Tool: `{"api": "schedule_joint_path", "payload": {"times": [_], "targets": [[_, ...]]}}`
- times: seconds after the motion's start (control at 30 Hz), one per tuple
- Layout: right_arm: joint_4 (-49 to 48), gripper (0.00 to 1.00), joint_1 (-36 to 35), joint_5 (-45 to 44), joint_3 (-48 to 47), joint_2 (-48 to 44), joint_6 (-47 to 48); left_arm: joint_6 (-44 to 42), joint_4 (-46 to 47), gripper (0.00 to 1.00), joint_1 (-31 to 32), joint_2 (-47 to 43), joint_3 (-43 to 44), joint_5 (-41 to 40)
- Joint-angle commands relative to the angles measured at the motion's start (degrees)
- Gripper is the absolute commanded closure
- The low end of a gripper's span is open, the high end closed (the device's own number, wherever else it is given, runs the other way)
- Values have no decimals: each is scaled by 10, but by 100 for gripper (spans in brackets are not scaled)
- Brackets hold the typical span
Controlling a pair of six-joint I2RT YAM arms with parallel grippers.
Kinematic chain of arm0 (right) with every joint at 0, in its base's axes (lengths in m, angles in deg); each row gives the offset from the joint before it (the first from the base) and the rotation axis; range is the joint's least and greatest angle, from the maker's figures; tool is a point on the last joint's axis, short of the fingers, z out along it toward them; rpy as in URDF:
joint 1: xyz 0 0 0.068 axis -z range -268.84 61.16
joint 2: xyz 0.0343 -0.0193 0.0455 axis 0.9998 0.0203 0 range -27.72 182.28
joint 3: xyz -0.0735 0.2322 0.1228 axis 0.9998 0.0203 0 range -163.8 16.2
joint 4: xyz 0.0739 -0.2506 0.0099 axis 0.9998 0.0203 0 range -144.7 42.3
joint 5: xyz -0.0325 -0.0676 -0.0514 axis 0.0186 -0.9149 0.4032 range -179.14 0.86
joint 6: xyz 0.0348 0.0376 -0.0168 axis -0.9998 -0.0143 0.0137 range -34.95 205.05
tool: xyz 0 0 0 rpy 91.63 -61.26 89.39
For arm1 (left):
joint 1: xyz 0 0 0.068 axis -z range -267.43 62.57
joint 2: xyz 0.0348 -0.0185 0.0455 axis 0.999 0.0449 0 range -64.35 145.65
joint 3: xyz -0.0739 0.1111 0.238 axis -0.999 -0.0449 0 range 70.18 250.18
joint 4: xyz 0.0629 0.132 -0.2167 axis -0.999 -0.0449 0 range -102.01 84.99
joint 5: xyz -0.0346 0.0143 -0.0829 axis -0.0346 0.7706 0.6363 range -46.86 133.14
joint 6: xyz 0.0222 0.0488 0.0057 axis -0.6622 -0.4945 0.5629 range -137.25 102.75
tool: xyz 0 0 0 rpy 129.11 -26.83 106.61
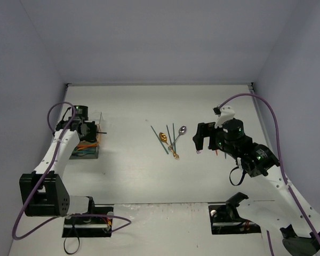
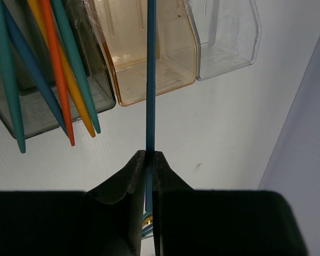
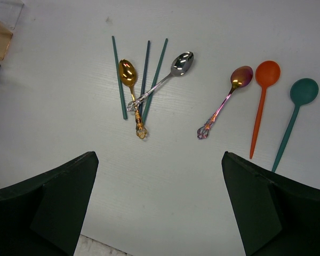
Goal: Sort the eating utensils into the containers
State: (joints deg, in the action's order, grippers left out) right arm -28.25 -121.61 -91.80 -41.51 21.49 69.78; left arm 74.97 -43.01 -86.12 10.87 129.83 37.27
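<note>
My left gripper [image 2: 148,160] is shut on a blue chopstick [image 2: 150,80], which points up over the amber compartment [image 2: 128,80] of the containers [image 1: 87,149]. The dark compartment [image 2: 37,106] beside it holds several teal, orange and yellow chopsticks. Out over the table my right gripper [image 3: 160,176] hangs open and holds nothing. Beyond it lie a gold spoon [image 3: 129,74], a silver spoon [image 3: 173,69] and three dark chopsticks [image 3: 119,74] in a crossed cluster [image 1: 170,140]. To their right lie an iridescent spoon [image 3: 232,88], an orange spoon [image 3: 262,90] and a teal spoon [image 3: 296,106].
A clear compartment [image 2: 229,48] stands at the back end of the box. The left wall runs close along the left side of the box. The right arm [image 1: 245,149] covers the three right-hand spoons in the top view.
</note>
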Motion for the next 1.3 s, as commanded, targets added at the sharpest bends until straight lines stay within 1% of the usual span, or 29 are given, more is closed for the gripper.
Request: {"api": "schedule_joint_path", "payload": {"times": [0.0,0.13,0.4,0.43,0.53,0.63,0.73,0.87,0.9,0.97,1.03,1.1,1.13,1.17,1.2,1.27], "targets": [[-19,0,-5,-19,-10,-2,5,-12,48,100,-37,32,9,48],[-19,0,-5,-23,-11,-1,7,-16,68,100,-59,64,5,81],[-19,0,-5,-30,-11,-1,8,-34,77,99,-94,92,23,100],[-19,0,-5,-31,-11,0,8,-36,77,97,-95,94,27,101],[-19,0,-5,-31,-11,3,8,-41,78,91,-98,102,35,108],[-19,0,-4,-36,-12,3,7,-45,78,80,-99,101,36,109],[-19,0,-4,-40,-13,2,8,-56,78,74,-100,94,48,108],[-19,0,-4,-48,-14,6,12,-99,70,66,-90,77,72,97],[-19,0,-4,-48,-14,7,12,-108,65,62,-84,69,79,89],[-19,0,-4,-48,-15,9,13,-124,56,52,-59,58,91,74],[-19,0,-4,-46,-15,11,13,-149,46,43,-36,47,110,57],[-19,0,-4,-44,-15,12,14,-172,42,37,24,40,124,30],[-19,0,-4,-43,-15,12,14,-176,41,36,37,40,130,20],[-19,0,-5,-42,-15,14,14,-182,37,34,65,42,140,1],[-19,0,-5,-41,-15,16,15,-192,32,32,108,45,152,-22],[-19,0,-5,-40,-15,19,15,-192,30,31,173,56,165,-64]]}}
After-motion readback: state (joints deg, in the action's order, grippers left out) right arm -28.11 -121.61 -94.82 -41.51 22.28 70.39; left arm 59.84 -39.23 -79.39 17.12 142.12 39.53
